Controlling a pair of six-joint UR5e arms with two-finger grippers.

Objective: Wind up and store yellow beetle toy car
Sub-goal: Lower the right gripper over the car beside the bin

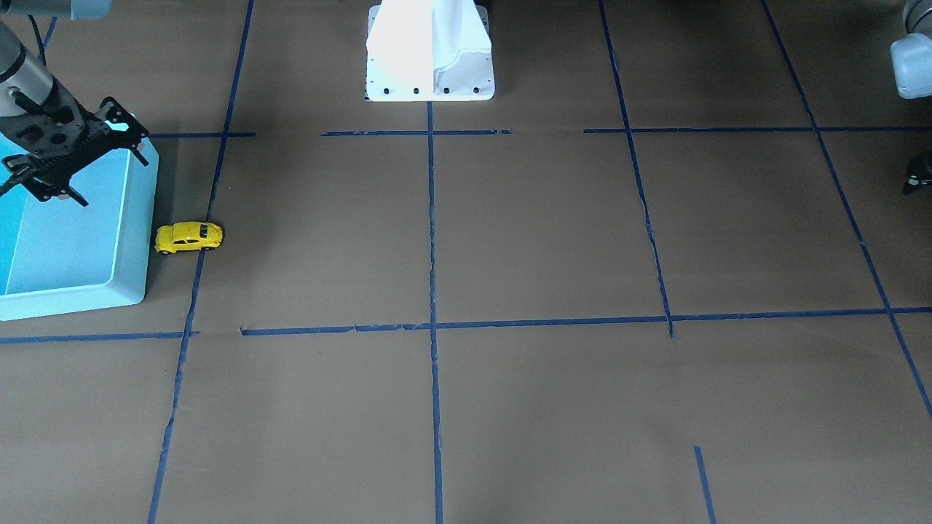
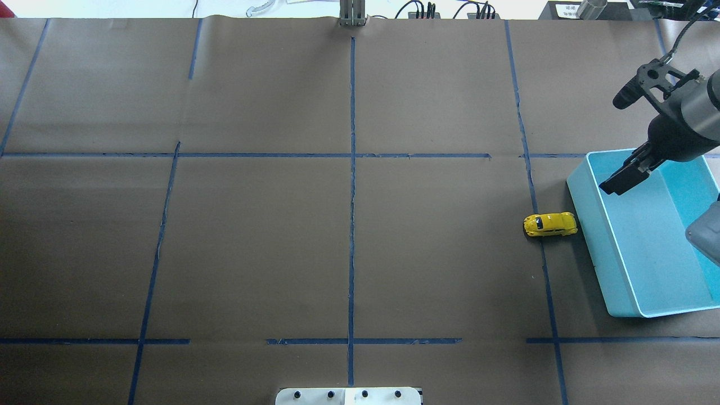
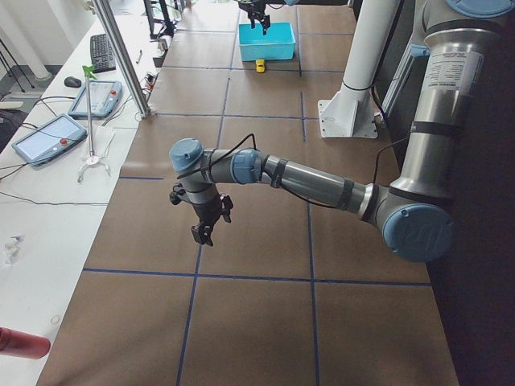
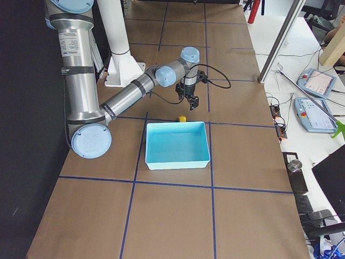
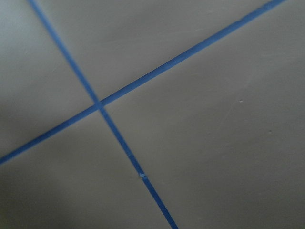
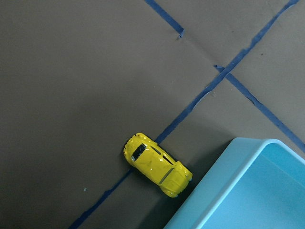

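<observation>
Brown paper tabletop (image 2: 253, 253) gridded with blue tape (image 2: 352, 225). The car (image 2: 550, 224) lies on a tape line, long axis crosswise, nose apparently toward the bin (image 2: 596, 247) just beside it. High by the bin's far corner, the right gripper (image 2: 620, 181) hangs empty, its fingers wide open; it should straddle the car's flanks. The left gripper is open and empty.

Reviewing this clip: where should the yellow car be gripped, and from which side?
Grip the car across its narrow width, on the two door sides, coming straight down from above. It stands upright on its wheels with both long sides free, while one end lies close against the bin wall, likely leaving a finger no room there.
</observation>
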